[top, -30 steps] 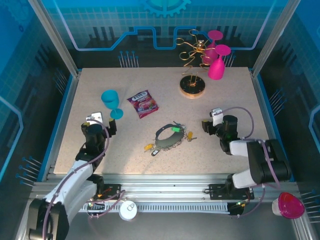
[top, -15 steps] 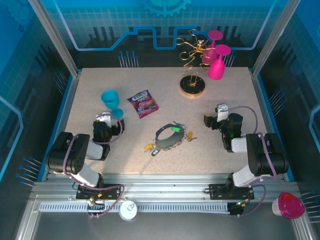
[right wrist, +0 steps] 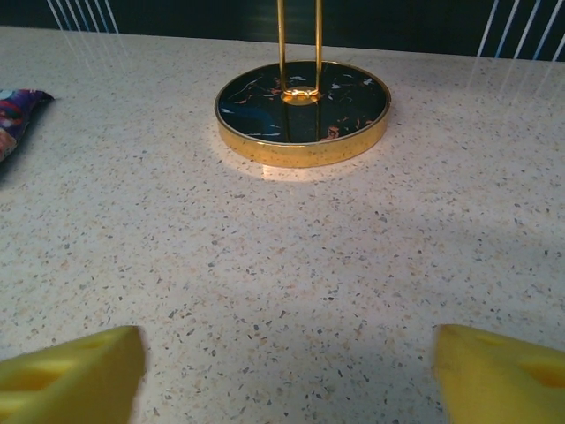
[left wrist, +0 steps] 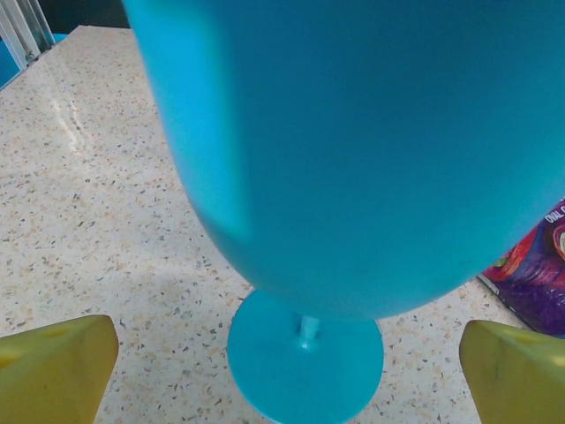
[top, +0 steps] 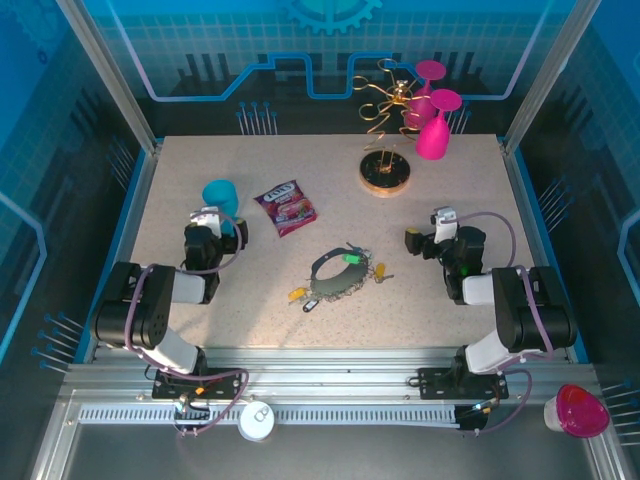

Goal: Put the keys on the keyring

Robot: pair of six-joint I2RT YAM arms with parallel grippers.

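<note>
Both of my arms are parked away from the job. The keyring (top: 338,273) lies flat near the middle of the desk (top: 470,170), between the two arms, with its chain (top: 372,270) bunched along its right side. Of the keys, a green-headed one (top: 350,258) rests on the ring's far edge and a yellow-headed one (top: 296,294) sits at its near-left end. From above I cannot tell whether either is already threaded. The left gripper (top: 218,228) has its jaws wide apart and holds nothing. Its wrist camera puts the teal goblet (left wrist: 353,159) right in front of its yellow fingertips (left wrist: 53,367). That is my main worry: the goblet is tall on a small foot, so a slight push forward or a careless swing toward the ring would likely tip it onto the snack packet (top: 286,207) or send it rolling. The right gripper (top: 430,240) is also spread wide and empty. It faces the base of the gold wire stand (right wrist: 302,110), so it has to turn left without clipping that. At the ring itself I expect trouble from thin, flat metal. The fingers could scrape the desk, pinch chain along with ring, or drag the whole bundle away.
</note>
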